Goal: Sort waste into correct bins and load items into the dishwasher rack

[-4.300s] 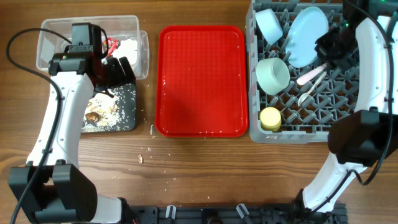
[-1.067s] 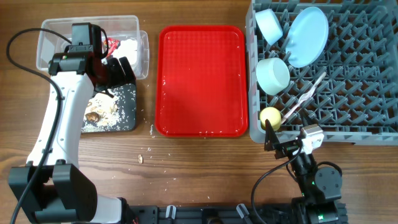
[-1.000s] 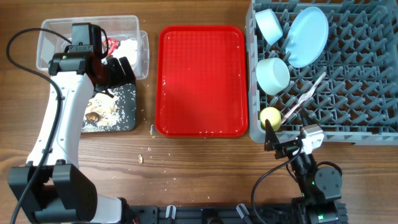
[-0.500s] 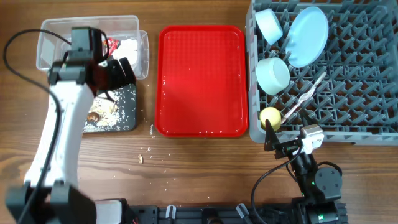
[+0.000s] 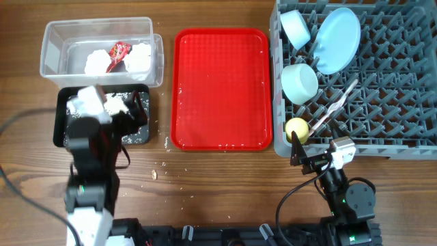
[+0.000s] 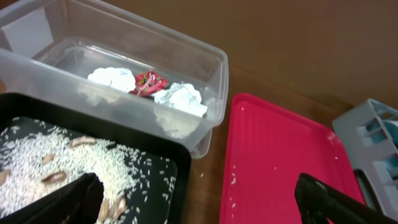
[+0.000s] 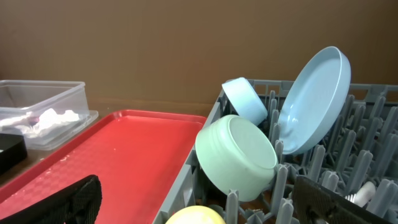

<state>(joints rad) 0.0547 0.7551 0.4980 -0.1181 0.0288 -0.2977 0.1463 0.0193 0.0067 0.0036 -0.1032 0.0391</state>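
Two white napkin wads [image 5: 138,56] and a red wrapper [image 5: 119,50] lie in the clear tub [image 5: 54,41]. Rice and brown scraps [image 6: 59,163] cover the black tray [image 6: 163,177]. My left gripper [image 5: 126,116] is blurred above that tray; in the left wrist view it [image 6: 199,211] stands open and empty. The grey rack [image 5: 396,82] holds the plate [image 5: 338,39], two bowls [image 5: 295,27] [image 5: 299,82], the yellow cup [image 5: 295,128] and the fork and spoon [image 5: 334,106]. My right gripper [image 5: 300,158] rests open and empty in front of the rack, beside the cup [image 7: 193,216].
The flat red tray [image 5: 222,89] lies between the bins and the rack, with a few rice grains on it. Crumbs [image 5: 158,171] are scattered on the wooden table in front of the black tray. The right arm's base [image 5: 351,201] sits folded at the table's front edge.
My left arm has pulled back from over the tub toward the front edge, uncovering the tub. The right arm, earlier over the rack, has stayed folded in front of it for the last second.
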